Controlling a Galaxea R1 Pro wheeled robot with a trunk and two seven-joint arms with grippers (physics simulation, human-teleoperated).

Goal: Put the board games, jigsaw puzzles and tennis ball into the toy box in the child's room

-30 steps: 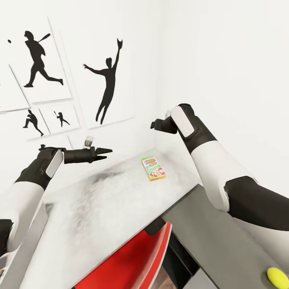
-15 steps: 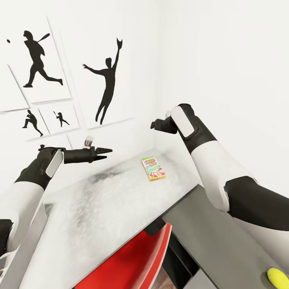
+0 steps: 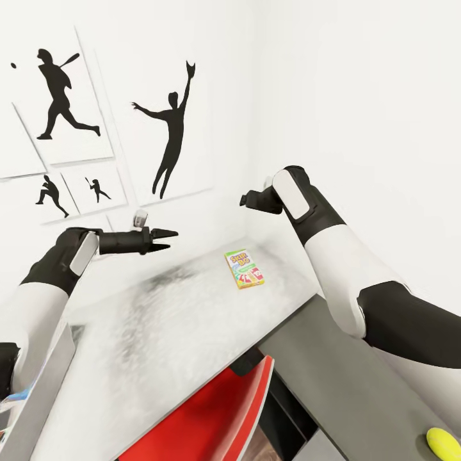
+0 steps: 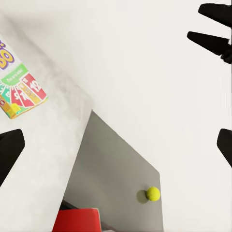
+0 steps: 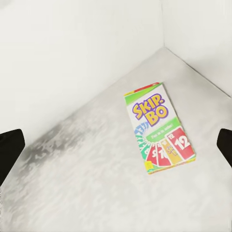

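Orange-green "Skip-Bo" game box [image 3: 244,269] lies flat near white counter's [image 3: 173,333] far corner | right gripper [image 5: 116,145] nearer, above, fingers spread | left gripper [image 3: 168,238] released, empty

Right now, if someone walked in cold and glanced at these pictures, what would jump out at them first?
Probably the bright Skip-Bo box, lying flat and alone on the white table near the wall corner, with both grippers raised above the tabletop. Next, the black baseball-player silhouettes on the wall behind, and the red chair tucked under the table's near edge. A tennis ball sits on the grey surface at the lower right.
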